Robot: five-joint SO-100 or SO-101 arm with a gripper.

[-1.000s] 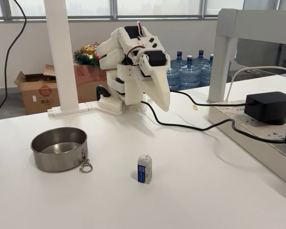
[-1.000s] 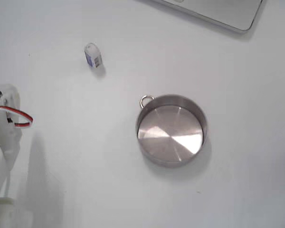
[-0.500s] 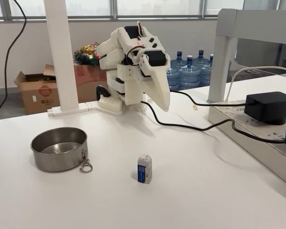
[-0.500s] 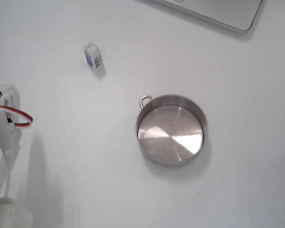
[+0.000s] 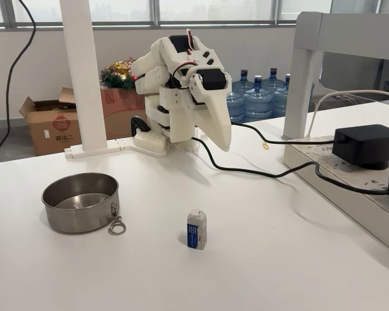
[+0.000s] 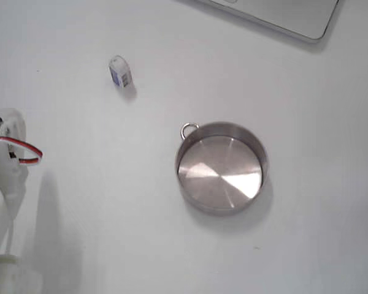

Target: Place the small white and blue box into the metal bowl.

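On the white table (image 5: 279, 259), metal bowl (image 6: 221, 166) with bare interior, small box (image 5: 196, 229) upright beside it, end effector (image 5: 222, 144) folded, narrow.

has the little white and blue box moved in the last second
No. The box stands at the same spot right of the metal bowl, upright on the table.

Counted in a fixed view: one small white and blue box (image 5: 196, 229), one metal bowl (image 5: 81, 203) with one clasp ring (image 5: 117, 226), one white arm (image 5: 181, 91), one black power adapter (image 5: 366, 145), one cardboard box (image 5: 48, 123), at least four water bottles (image 5: 258, 96). Counted from above: the same single box (image 6: 120, 71) and single bowl (image 6: 221, 168).
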